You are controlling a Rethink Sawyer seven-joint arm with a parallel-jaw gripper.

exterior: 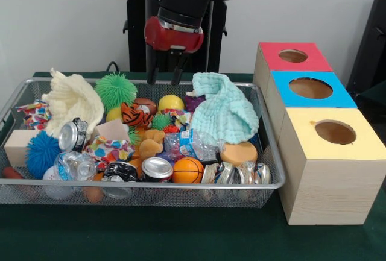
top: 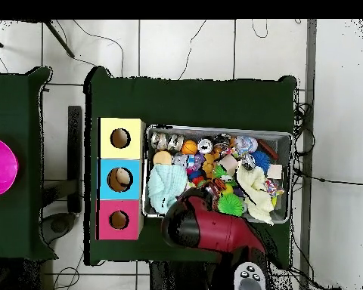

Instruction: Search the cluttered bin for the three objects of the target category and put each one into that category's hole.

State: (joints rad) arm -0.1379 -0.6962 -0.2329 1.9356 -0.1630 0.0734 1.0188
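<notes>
The wire mesh bin (exterior: pixel 18 95) is full of toys, cloths and cans. One see-through water bottle (exterior: pixel 190 143) with a blue-and-white label lies in the bin's middle. A second bottle (exterior: pixel 75 166) lies at the front left, and I see no third. My gripper (exterior: pixel 165 74) hangs open and empty above the bin's far rim, behind a yellow ball (exterior: pixel 170 102). The red-topped box's hole (exterior: pixel 293 56) is at the far right, beyond the bin. In the overhead view my arm (top: pixel 211 232) covers the gripper and the bin's near edge (top: pixel 215 129); the red box (top: pixel 119 220) stands left of it.
A blue-topped box (exterior: pixel 310 88) and a yellow-topped box (exterior: pixel 335 132) stand in a row with the red one. A mint cloth (exterior: pixel 223 113), a cream cloth (exterior: pixel 72 101), a green spiky ball (exterior: pixel 116 89), silver cans (exterior: pixel 157 169) and an orange ball (exterior: pixel 188 169) crowd the bin.
</notes>
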